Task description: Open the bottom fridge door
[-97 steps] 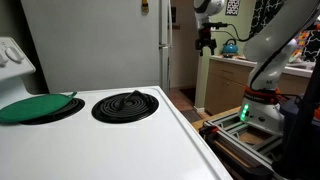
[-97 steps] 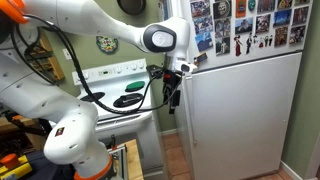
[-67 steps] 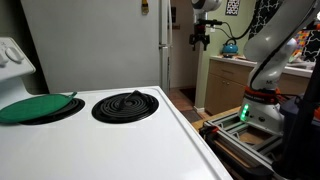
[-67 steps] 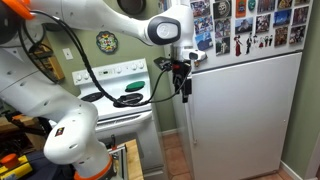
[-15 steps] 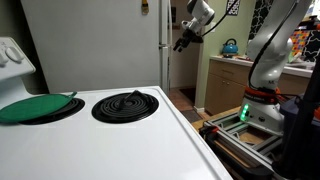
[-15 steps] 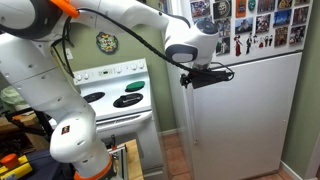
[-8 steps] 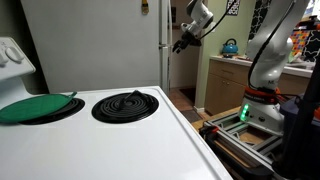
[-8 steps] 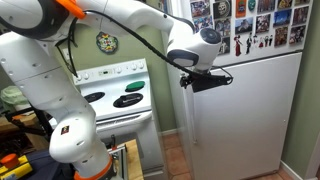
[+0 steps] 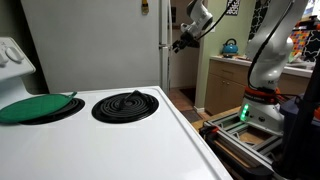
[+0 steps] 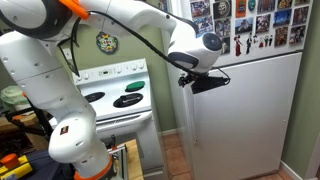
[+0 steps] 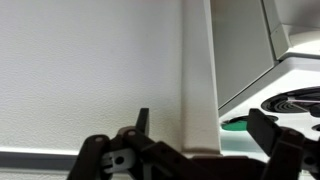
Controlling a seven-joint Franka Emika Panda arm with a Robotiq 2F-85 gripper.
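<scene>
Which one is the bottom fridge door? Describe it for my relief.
Find the tall white fridge beside the stove. The bottom fridge door is its taller lower panel, with the gripper at its edge. Its front is bare white; the shorter upper door carries photos.

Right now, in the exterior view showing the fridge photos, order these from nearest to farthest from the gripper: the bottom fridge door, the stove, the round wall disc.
1. bottom fridge door: the gripper is at its left edge, near the top.
2. stove: left of the fridge, below the gripper.
3. round wall disc: on the green wall above the stove, farthest left.
</scene>
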